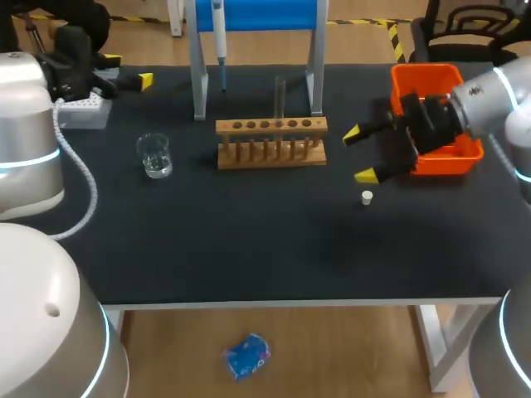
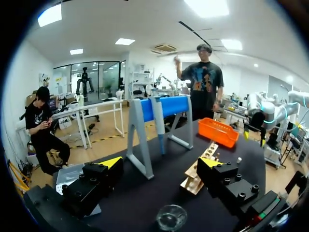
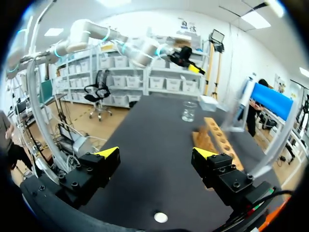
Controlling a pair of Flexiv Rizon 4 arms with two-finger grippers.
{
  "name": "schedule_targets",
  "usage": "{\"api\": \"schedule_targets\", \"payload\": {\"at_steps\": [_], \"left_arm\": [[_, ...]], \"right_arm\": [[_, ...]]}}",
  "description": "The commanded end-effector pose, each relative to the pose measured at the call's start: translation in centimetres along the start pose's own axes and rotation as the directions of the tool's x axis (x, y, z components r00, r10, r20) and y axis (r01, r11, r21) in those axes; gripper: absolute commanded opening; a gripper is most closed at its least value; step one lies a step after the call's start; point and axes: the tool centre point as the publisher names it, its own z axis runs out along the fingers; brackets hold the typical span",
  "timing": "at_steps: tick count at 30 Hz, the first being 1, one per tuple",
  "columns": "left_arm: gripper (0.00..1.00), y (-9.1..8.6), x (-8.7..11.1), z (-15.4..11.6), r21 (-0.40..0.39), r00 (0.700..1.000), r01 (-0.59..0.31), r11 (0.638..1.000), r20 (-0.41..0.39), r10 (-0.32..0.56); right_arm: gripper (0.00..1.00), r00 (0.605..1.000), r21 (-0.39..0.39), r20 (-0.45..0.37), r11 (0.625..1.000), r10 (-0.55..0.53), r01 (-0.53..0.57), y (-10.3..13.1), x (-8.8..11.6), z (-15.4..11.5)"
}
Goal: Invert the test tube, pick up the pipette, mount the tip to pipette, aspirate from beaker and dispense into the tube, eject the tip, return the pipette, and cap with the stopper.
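Stopper (image 3: 161, 217) under spread right gripper (image 3: 157, 153) (apparently untouched)

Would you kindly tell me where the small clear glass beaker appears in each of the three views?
Head view: clear glass beaker stands left of the wooden test tube rack.
Left wrist view: close under the left gripper, at; rack ahead.
Right wrist view: far ahead, beyond the rack.
Shared landmark: the rack.

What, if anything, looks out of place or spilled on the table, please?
Nothing looks spilled or toppled. The clear glass beaker stands upright, and the wooden test tube rack sits square with one glass tube upright in it. Only the small white stopper lies loose on the black table, near the right gripper, its jaws open.
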Motion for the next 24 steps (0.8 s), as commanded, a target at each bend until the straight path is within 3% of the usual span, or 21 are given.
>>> {"api": "schedule_targets", "payload": {"at_steps": [1, 8, 14, 21, 24], "left_arm": [[1.0, 0.8, -2.2, -1.6, 0.041, 1.0, 0.026, 0.999, -0.017, -0.025], [1.0, 2.4, -5.1, -2.6, 0.036, 0.999, 0.046, 0.998, 0.025, -0.047], [1.0, 4.0, -7.0, -3.0, 0.041, 0.995, 0.087, 0.995, 0.037, -0.089], [1.0, 5.1, -9.1, -3.4, 0.04, 0.991, 0.099, 0.994, 0.086, -0.102], [1.0, 5.1, -9.1, -3.4, 0.04, 0.991, 0.099, 0.994, 0.086, -0.102]], "right_arm": [[1.0, 1.0, -0.095, 0.001, 0.996, -0.002, 0.002, -0.3, 3.1, 0.2], [1.0, 1.0, -0.147, -0.013, 0.989, 0.014, -0.016, -0.5, 6.3, 1.0], [1.0, 0.998, -0.268, -0.05, 0.962, 0.047, -0.058, -0.9, 8.6, 2.0], [1.0, 0.996, -0.325, -0.068, 0.942, 0.061, -0.08, -1.3, 9.4, 2.7], [1.0, 0.997, -0.337, -0.069, 0.94, 0.037, -0.058, -1.1, 9.4, 2.8]]}}
